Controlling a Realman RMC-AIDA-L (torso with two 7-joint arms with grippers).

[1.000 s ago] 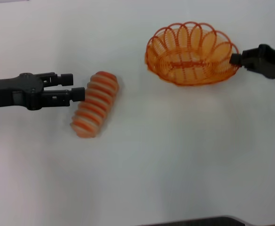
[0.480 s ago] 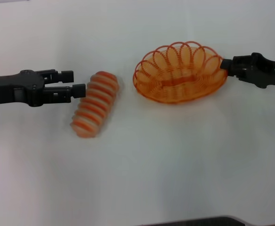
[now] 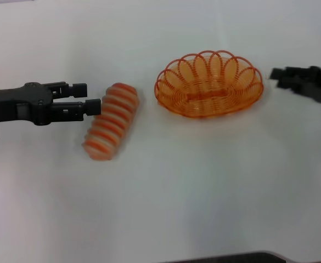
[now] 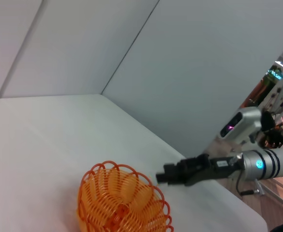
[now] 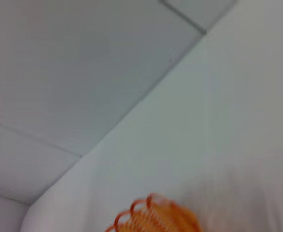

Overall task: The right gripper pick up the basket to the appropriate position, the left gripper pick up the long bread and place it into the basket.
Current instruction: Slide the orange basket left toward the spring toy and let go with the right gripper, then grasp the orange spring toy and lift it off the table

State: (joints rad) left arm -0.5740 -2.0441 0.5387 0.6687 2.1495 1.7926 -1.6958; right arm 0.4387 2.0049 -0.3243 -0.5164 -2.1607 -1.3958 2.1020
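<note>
Resting flat on a plain white table (image 3: 165,203), the basket (image 3: 208,85) sits right of centre in the head view, with the right gripper (image 3: 275,74) just beside its right end, apart from the rim and holding nothing; its fingers are parted. The long bread (image 3: 111,121) lies tilted left of centre on the same surface. The left gripper (image 3: 86,97) reaches in level from the left, its jaws spread, the finger tips well above the loaf, not touching it.

From the left wrist view, the basket (image 4: 123,200) stands on the white tabletop (image 4: 39,145), which runs up to pale grey wall panels (image 4: 199,67). The right gripper (image 4: 161,177) hangs close by the rim, its arm carrying a white segment with a lit ring; beyond the table edge a bit of room shows.

From the right wrist view, only the basket's looped rim (image 5: 153,217) shows, against white tabletop (image 5: 247,121) and a grey wall (image 5: 68,63).
</note>
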